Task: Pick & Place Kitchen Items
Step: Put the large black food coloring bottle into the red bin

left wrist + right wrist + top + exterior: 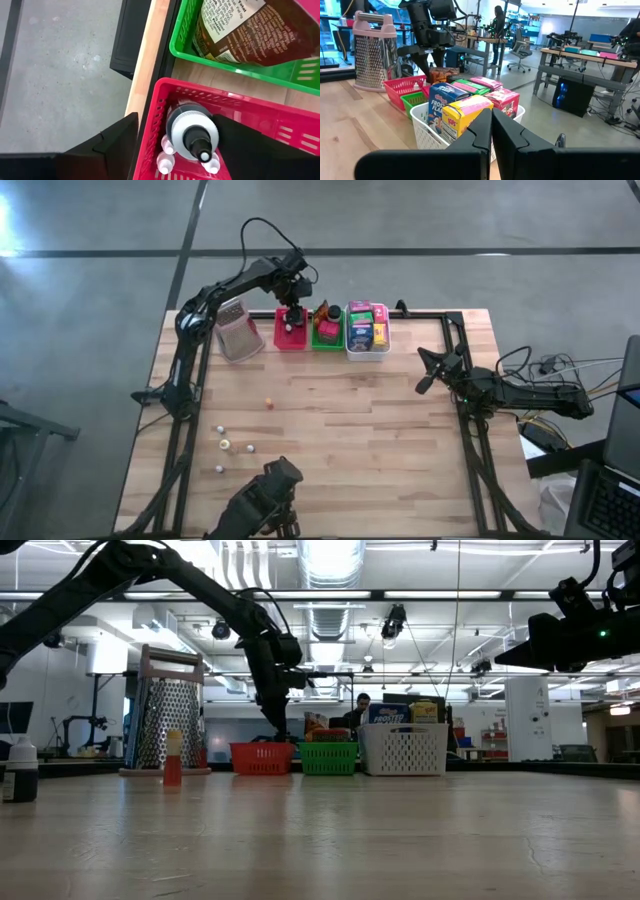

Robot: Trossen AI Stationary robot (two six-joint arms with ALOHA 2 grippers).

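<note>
Baskets stand in a row along the table's far edge: a red basket (pixel 290 335), a green basket (pixel 325 333) and a white basket (pixel 366 345), with a metal grater (pixel 238 330) just beside the red one toward the left edge.

The left gripper (pixel 291 318) hangs over the red basket. In the left wrist view its fingers (pixel 110 145) are spread wide, one outside the basket's wall and one inside, with a dark-tipped bottle with a white ribbed cap (pixel 192 134) standing between them. I cannot tell whether either finger touches it. Tiny pale bottles (pixel 164 161) lie on the basket floor around its base.

The green basket holds a brown pouch (pixel 240 30). The white basket is packed with upright packets (pixel 470 105) in blue, yellow, pink and green.

On the open table, toward the near-left corner, four small pale bottles (pixel 228 444) sit scattered, well apart from the baskets. A small orange-topped bottle (pixel 268 402) stands alone near the table's middle.

The right gripper (pixel 428 375) waits above the right edge of the table, its fingers (pixel 482 131) pressed together and holding nothing.
</note>
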